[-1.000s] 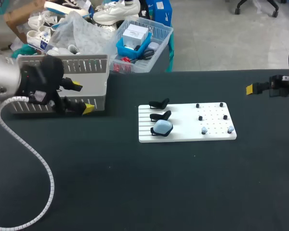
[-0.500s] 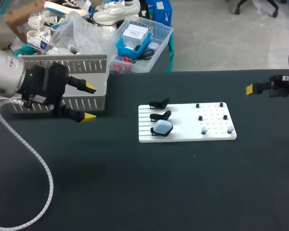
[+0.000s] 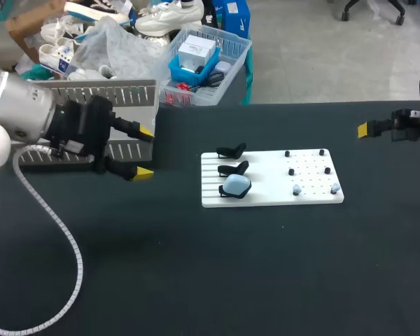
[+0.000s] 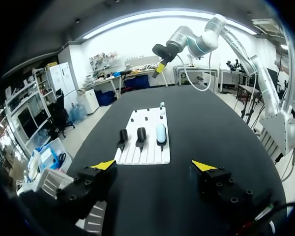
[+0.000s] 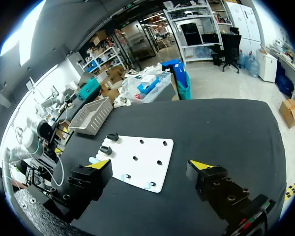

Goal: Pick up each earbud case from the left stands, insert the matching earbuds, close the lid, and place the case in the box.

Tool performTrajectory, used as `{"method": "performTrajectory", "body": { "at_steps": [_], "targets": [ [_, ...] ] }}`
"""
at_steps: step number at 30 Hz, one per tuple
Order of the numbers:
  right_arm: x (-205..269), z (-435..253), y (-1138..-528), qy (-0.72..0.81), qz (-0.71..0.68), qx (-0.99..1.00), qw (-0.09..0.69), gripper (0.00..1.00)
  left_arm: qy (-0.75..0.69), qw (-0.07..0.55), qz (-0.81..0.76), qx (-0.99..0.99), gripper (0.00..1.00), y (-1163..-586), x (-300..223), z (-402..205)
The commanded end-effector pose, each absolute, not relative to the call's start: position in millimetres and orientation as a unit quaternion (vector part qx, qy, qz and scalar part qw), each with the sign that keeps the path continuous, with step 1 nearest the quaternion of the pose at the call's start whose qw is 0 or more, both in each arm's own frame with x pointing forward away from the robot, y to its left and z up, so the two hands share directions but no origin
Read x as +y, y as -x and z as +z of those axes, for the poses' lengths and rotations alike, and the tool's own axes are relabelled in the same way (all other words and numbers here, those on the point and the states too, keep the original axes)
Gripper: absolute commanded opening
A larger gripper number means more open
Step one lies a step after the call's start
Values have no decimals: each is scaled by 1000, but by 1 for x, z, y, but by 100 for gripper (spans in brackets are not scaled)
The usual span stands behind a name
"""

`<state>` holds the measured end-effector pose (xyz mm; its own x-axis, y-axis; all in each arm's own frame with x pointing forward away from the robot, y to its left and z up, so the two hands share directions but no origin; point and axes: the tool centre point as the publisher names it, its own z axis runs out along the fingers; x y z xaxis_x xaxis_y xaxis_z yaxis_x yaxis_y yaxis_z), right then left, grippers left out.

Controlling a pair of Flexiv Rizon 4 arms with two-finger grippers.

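Pale-blue earbud case [image 3: 236, 185] sits at the white board's [image 3: 266, 199] 8 o'clock; our left gripper [image 3: 145, 151] hangs at 9 o'clock, our right gripper [image 5: 150, 164] at 2, both spread and empty. Approaching low, we could clip the empty black stands [image 3: 234, 168] or skid the board.

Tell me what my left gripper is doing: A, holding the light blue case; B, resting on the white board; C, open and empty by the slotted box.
C: the left gripper is open with nothing between its fingers, beside the slotted box; the light blue case sits on the white board.
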<state>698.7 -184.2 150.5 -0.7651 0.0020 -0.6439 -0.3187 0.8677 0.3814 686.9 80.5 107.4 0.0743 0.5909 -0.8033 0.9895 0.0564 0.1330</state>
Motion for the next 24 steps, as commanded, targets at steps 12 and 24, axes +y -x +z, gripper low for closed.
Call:
{"method": "performTrajectory", "body": {
  "at_steps": [12, 24],
  "targets": [
    [-185, 150, -699, 88, 243, 908, 331, 100, -637, 380, -274, 612, 100, -662, 41, 99],
    [-185, 150, -699, 88, 243, 908, 331, 100, -627, 364, -265, 636, 100, -667, 3, 85]
  ]
}}
